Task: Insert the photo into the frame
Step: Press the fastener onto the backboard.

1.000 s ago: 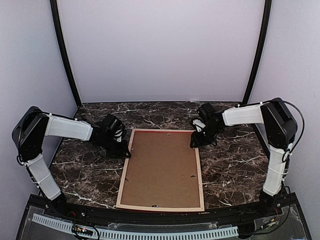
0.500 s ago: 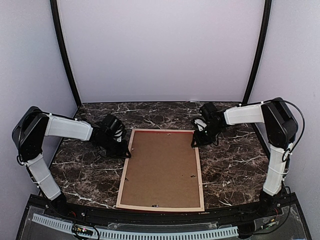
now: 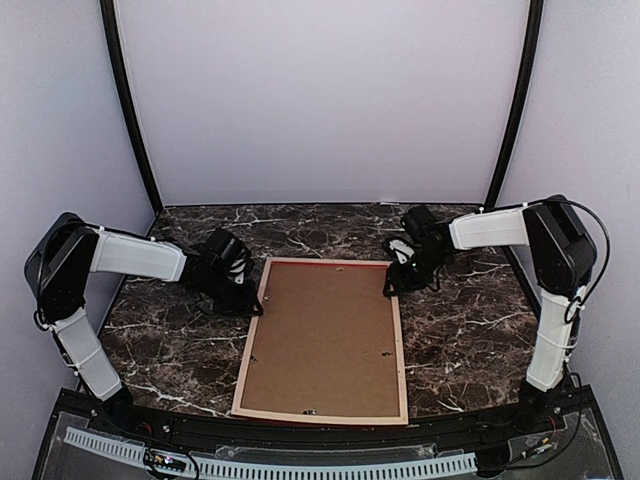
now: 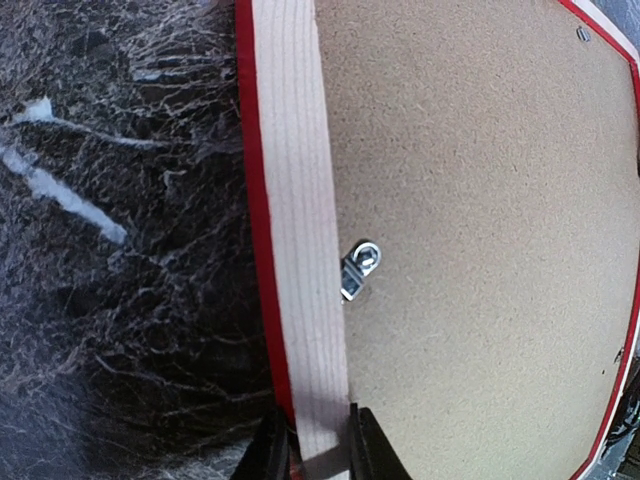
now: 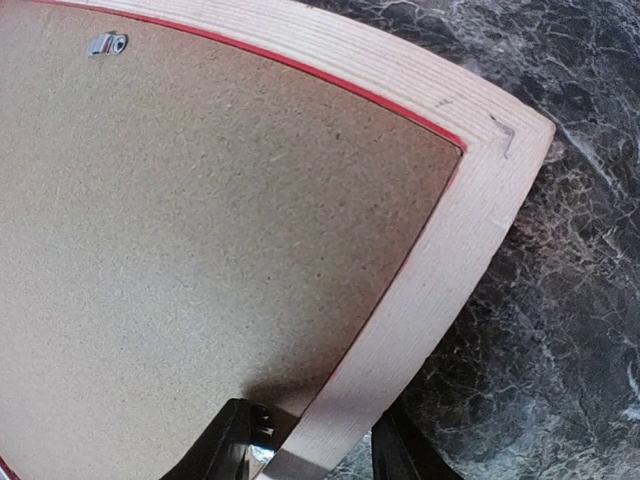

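The frame (image 3: 250, 352) lies with its pale wood back up in the middle of the marble table (image 3: 460, 330). A thin red edge shows along its far rail. A plain brown backing board (image 3: 325, 340) fills it. The photo is not visible in any view. My left gripper (image 3: 245, 300) is shut on the frame's left rail (image 4: 295, 220) near its far end, one finger on each side (image 4: 318, 445). My right gripper (image 3: 393, 285) is partly open astride the right rail (image 5: 440, 260) just below the far right corner (image 5: 315, 445).
Small metal retaining tabs sit on the backing board by the rails, in the left wrist view (image 4: 360, 268) and the right wrist view (image 5: 105, 44). Black posts and pale walls ring the table. The frame's near end reaches almost to the table's front edge (image 3: 320, 425).
My right gripper has shifted slightly right and back along the frame's far right corner. The far rail shows the same thin red edge. My left arm has barely moved.
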`<action>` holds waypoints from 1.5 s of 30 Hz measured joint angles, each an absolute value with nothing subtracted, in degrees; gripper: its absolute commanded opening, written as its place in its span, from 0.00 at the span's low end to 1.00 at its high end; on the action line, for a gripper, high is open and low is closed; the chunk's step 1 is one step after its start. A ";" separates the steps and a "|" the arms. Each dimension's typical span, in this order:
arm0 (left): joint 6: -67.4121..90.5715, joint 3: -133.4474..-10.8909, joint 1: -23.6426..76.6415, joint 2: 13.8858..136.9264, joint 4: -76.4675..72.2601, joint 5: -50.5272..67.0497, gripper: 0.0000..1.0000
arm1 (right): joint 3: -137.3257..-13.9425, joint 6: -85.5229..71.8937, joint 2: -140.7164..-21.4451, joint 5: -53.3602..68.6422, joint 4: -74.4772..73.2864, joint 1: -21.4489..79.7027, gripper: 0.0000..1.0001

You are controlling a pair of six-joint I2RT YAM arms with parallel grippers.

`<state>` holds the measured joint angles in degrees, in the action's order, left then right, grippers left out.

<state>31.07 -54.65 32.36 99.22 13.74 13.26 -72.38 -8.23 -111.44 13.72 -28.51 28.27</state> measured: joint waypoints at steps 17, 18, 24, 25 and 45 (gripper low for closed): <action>30.68 -55.20 32.42 99.66 13.78 13.45 0.10 | -72.53 -7.60 -111.20 13.61 -30.50 27.31 0.28; 30.65 -55.31 32.42 99.74 13.78 13.45 0.10 | -72.58 -7.60 -111.20 13.69 -30.59 27.22 0.27; 30.63 -55.42 32.42 99.90 13.54 13.45 0.10 | -72.93 -7.64 -111.20 13.98 -31.53 26.89 0.36; 30.63 -55.42 32.42 99.92 13.54 13.45 0.10 | -72.93 -7.64 -111.20 14.11 -31.55 26.85 0.38; 30.22 -55.48 32.53 100.07 13.32 13.67 0.10 | -72.71 -3.44 -110.50 13.80 -35.42 26.74 0.45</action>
